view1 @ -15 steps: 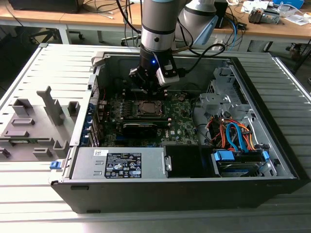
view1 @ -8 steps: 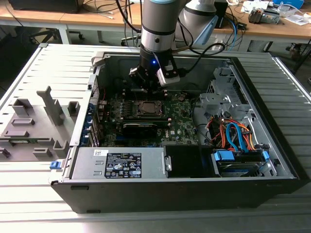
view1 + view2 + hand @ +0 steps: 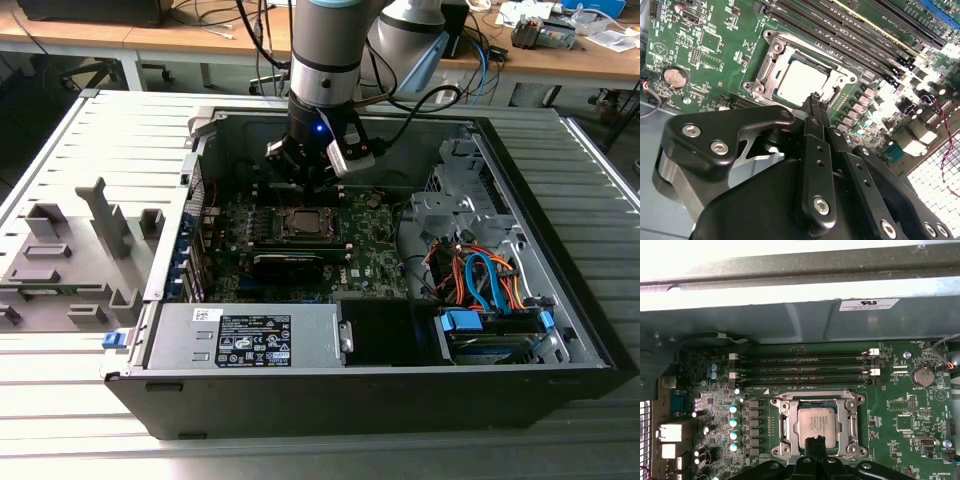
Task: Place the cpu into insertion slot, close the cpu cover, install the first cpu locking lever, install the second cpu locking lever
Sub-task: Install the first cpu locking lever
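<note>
An open computer case (image 3: 560, 330) lies on its side on a grey ribbed table (image 3: 60, 140), and the green motherboard (image 3: 370, 250) inside it faces upward. Behind the table stand wooden desks (image 3: 180, 40) with cables and small items on top. On the exterior view's left side of the table there is a grey plastic fixture (image 3: 70, 265) with upright pieces. Inside the case, a grey power supply (image 3: 245, 335) sits along the near wall, and a drive bay with orange and blue cables (image 3: 480, 280) is toward the exterior view's right. The arm comes down from above into the case, and the gripper (image 3: 305, 170) hangs over the far part of the motherboard, just beyond the socket. The cpu (image 3: 814, 422) lies flat in the socket, its silver top visible in both wig wrist views (image 3: 801, 81). The cpu cover (image 3: 815, 402) frames it and lies down around the chip. In both wrist views the black fingers (image 3: 816, 107) come together to one narrow tip with no gap between them, and they hold nothing; the tip is just above the edge of the socket. Four long memory slots (image 3: 805, 367) run beside the socket, and a round coin battery (image 3: 923, 375) sits near the board's corner.
</note>
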Available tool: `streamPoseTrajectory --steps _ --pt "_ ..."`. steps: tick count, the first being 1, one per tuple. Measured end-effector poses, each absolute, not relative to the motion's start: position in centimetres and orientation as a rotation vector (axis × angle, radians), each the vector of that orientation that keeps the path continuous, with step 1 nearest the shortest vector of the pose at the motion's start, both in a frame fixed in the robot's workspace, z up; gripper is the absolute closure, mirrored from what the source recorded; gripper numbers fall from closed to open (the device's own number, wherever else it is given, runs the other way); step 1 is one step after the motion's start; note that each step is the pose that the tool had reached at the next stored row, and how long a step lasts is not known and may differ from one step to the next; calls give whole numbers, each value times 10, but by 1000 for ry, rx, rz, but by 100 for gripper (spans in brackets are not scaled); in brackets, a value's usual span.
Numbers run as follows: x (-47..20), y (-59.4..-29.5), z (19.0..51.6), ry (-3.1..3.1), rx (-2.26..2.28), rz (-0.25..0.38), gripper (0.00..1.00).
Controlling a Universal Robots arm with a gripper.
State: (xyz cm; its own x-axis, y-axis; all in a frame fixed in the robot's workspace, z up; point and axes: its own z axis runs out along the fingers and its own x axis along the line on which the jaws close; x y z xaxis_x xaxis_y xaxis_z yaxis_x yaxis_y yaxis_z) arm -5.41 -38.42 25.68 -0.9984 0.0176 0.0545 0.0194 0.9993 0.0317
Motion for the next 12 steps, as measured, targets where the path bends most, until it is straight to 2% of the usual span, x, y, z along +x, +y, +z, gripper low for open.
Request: streamPoseTrajectory --steps 12 --pt "-55 -384 257 -3087 -13 -49 89"
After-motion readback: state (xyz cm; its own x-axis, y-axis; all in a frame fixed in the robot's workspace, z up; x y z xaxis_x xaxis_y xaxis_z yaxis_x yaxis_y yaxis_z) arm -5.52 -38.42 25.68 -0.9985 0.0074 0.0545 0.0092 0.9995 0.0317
